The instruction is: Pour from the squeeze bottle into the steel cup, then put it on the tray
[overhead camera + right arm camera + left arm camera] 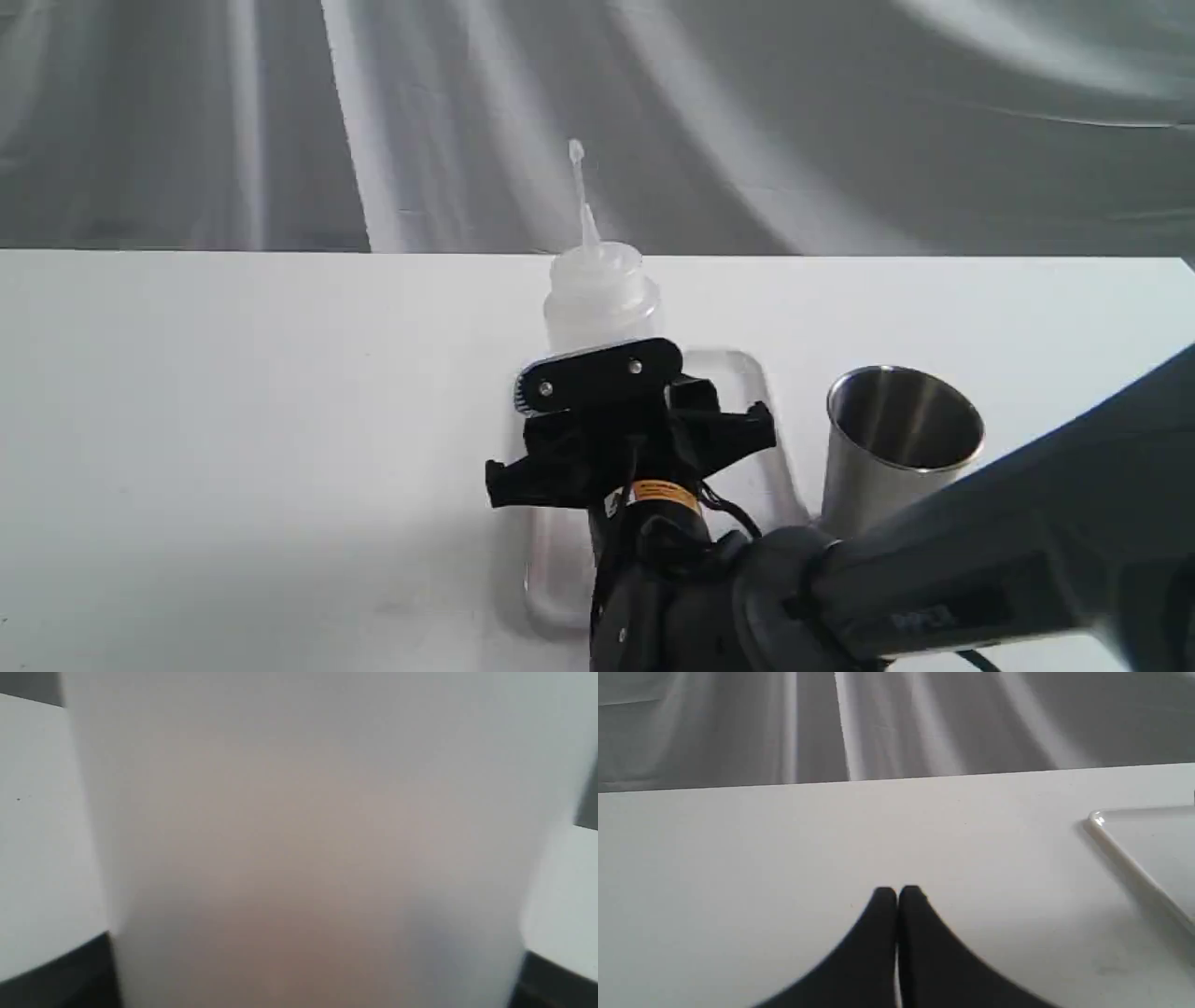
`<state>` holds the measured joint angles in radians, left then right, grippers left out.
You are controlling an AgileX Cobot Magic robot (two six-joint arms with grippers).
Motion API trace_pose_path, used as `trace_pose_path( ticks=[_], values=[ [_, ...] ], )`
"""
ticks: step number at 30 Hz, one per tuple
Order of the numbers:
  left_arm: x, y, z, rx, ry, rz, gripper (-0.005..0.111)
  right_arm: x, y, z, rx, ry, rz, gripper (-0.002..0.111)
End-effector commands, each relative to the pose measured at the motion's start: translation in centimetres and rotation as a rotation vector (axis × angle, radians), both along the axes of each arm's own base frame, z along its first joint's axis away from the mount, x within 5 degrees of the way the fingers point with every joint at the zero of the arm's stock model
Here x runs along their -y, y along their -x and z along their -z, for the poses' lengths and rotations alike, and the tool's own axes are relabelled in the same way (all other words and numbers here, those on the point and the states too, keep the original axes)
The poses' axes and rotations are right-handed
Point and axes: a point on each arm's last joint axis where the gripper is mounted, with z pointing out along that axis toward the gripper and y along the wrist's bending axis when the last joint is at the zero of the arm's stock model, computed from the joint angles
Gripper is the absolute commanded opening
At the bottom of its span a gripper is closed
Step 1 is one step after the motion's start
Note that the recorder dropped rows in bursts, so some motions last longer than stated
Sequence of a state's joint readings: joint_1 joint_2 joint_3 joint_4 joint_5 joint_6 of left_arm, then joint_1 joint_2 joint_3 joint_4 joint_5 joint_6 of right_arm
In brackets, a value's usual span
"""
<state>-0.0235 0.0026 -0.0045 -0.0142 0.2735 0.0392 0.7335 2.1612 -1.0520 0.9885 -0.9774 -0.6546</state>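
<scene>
At the left of the scene, the left wrist view shows the left gripper (897, 891) with its two black fingers pressed together and nothing between them. It hangs over the bare white table (784, 849), and only a corner of the flat white plastic tray with a low raised rim (1125, 847) shows at the right edge of that frame, so this arm is well apart from the work. In the centre of the exterior view, the translucent whitish plastic squeeze bottle (597, 294) is upright, its long axis vertical and its thin cone nozzle (581, 196) pointing to the top of the frame. The right gripper (602, 378) comes to it from the lower edge of the frame and, as I judge it, clamps the body: in the right wrist view the bottle fills the frame and a dark finger lies against each of its sides. The bottle is above the tray, but the gripper hides its base, so I cannot tell if it already stands there. To the right, just beside the tray, the plain brushed steel cup with a tapered base (896, 448) stands on the table with its mouth up. I cannot tell whether the cup holds liquid. If the pour remains, the bottle must travel and tip towards the right of the frame, and the right arm is clearly the nearer one.
</scene>
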Motion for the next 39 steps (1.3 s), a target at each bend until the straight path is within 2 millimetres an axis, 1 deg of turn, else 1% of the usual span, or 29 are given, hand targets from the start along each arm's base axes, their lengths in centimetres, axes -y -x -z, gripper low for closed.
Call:
trace_pose_path(
  ticks=[1,6,11,15,18,24,28,34,39],
  values=[
    [0.0,0.0,0.1,0.006,0.003,-0.002,0.000,-0.3,-0.2,-0.5,0.082,-0.010,-0.004,0.000],
    [0.0,0.0,0.1,0.006,0.003,-0.002,0.000,-0.2,-0.2,0.1,0.113,-0.058,0.017,0.000],
    [0.0,0.0,0.1,0.006,0.003,-0.002,0.000,-0.6,-0.6,0.9,0.112,-0.049,0.009,0.000],
    [0.0,0.0,0.1,0.006,0.005,-0.002,0.000,-1.0,-1.0,0.6,0.146,-0.051,-0.003,0.000],
    [0.0,0.0,0.1,0.006,0.005,-0.002,0.000,-0.9,-1.1,0.4,0.175,-0.064,-0.002,0.000],
    [0.0,0.0,0.1,0.006,0.005,-0.002,0.000,-0.3,-1.4,0.4,0.179,-0.114,0.022,0.000],
    [0.0,0.0,0.1,0.006,0.003,-0.002,0.000,-0.3,-1.4,0.4,0.179,-0.116,0.022,0.000],
    [0.0,0.0,0.1,0.006,0.003,-0.002,0.000,-0.3,-1.4,1.8,0.176,-0.082,0.011,0.000],
    [0.0,0.0,0.1,0.006,0.006,-0.002,0.000,-0.3,-1.4,2.2,0.172,-0.094,0.010,0.000]
  ],
)
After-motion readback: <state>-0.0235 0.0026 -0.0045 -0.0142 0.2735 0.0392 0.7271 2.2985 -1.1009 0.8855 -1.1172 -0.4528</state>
